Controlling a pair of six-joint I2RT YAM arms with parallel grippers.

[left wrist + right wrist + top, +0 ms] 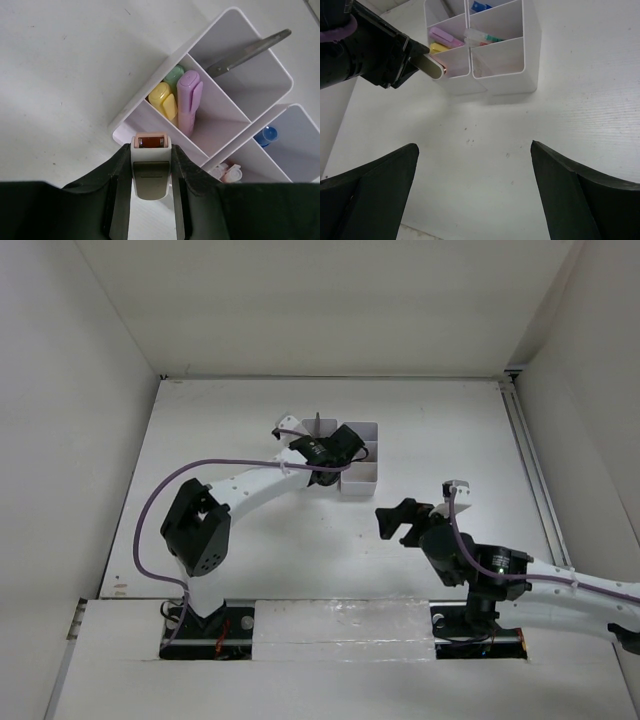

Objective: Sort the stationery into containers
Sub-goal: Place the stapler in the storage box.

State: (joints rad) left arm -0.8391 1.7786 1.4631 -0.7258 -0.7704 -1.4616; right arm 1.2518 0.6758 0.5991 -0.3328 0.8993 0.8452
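Stapler (151,170), white and pink, was pinched in the left gripper (151,150), its tip at the rim of the near left compartment of the organisers (505,70). Yellow and pink highlighters (187,100) stood in the next compartment, scissors (250,50) in the far one. Nearer and to the right, the right gripper (474,146) hung wide open over the table (485,130).

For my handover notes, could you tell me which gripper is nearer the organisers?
Left. The left gripper holds the stapler at the organisers' edge; the right gripper hangs open, well apart.
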